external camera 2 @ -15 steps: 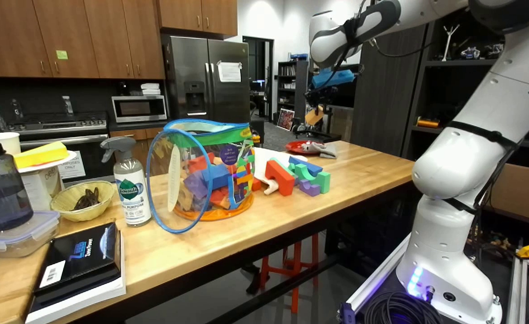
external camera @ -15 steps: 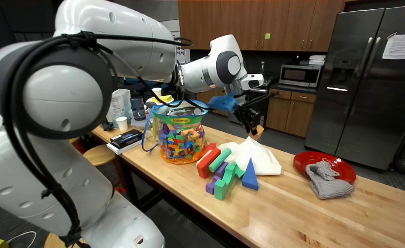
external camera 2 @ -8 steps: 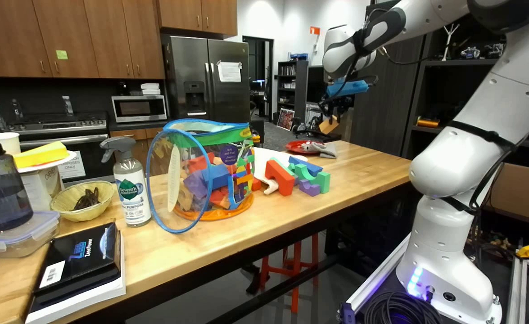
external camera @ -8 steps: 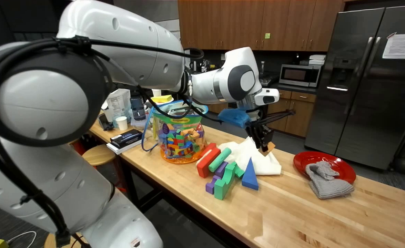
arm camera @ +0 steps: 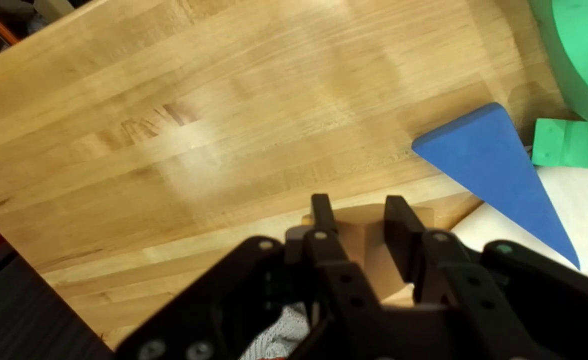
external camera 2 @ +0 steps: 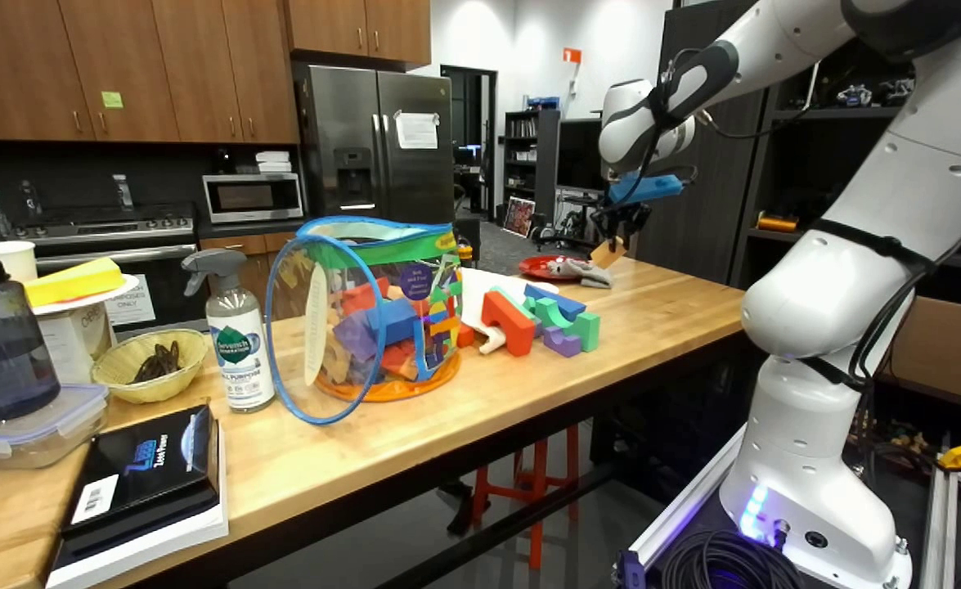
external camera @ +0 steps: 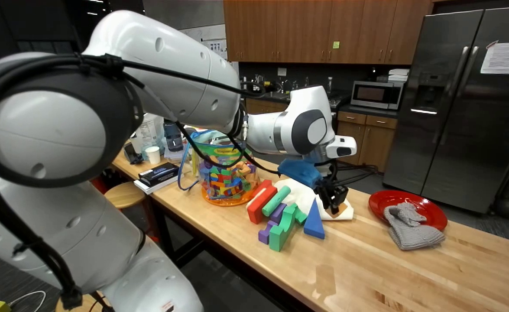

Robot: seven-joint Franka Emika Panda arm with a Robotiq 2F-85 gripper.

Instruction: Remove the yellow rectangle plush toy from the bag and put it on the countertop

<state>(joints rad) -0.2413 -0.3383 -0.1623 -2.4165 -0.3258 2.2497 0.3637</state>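
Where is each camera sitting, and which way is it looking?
An exterior view: close beside the white arm, facing across the counter to the cabinets and fridge; the arm fills the left.
An exterior view: by the black box, facing along the counter; arm and base show at right.
Wrist view: on the wrist, facing down at the counter; the tool shows, holding the block.
Both exterior views share the bag, fridge and arm.

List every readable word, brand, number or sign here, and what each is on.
"SEVENTH GENERATION": spray bottle, leaf mark
"PURPOSE": lower on that bottle
"PURPOSES ONLY": paper sign, partly hidden
Too small or blurred to read: lettering on the bag, black box, carton, fridge paper and red sign. No number reads clearly.
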